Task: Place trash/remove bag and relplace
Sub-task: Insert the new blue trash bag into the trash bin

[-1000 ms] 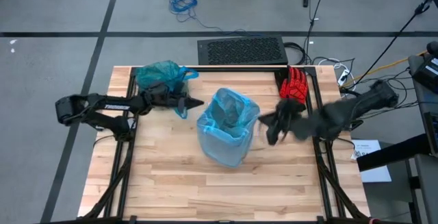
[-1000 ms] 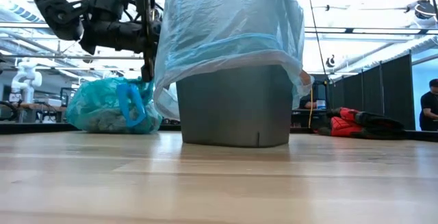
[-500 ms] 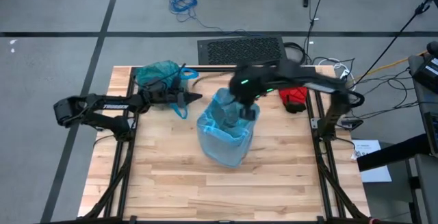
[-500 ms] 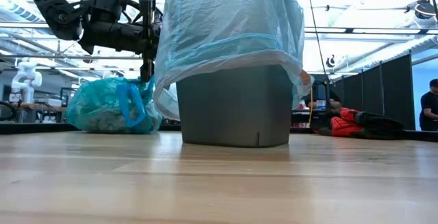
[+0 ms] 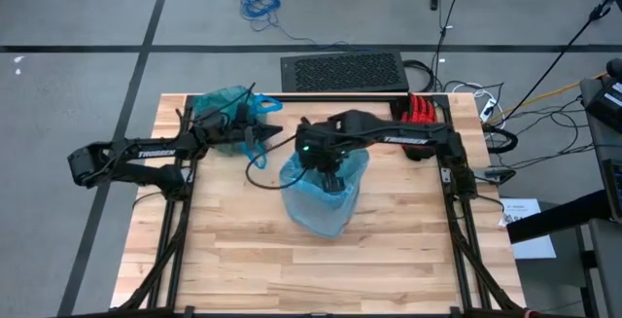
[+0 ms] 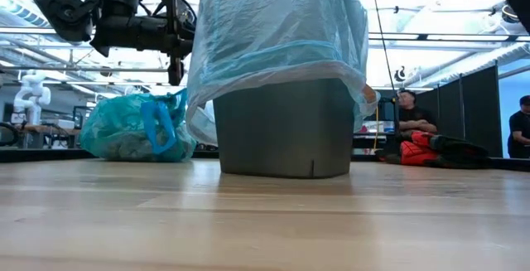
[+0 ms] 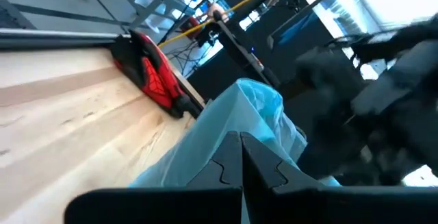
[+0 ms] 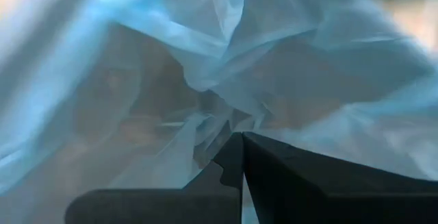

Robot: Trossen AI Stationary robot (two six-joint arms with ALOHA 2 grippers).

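The dark teal bag (image 5: 225,110) with blue handle loops (image 6: 157,126) sits bulging on the table's far left part. The trash is hidden from view. A grey bin (image 6: 281,130) stands mid-table, lined with a paler sky-blue bag (image 5: 326,187) folded over its rim. My left gripper (image 5: 264,139) is shut and level, hanging above the table between the teal bag and the bin, with nothing in it. My right gripper (image 5: 332,169) is shut and points steeply down into the bin's mouth, with the crumpled liner (image 8: 205,66) right ahead of it. My right gripper points its shut fingers (image 8: 274,176) down into the hollow of the pale blue liner. I cannot tell whether the tips touch the plastic.
A red glove (image 5: 420,116) lies at the table's far right corner. A black grille box (image 5: 342,70) stands beyond the far edge. People sit in the room behind (image 6: 408,113). The near half of the wooden table (image 5: 292,269) is bare.
My right gripper has swung from just right of the bin to above it and tipped over to point down into it, staying shut. My left gripper has risen a little and drawn back toward the teal bag.
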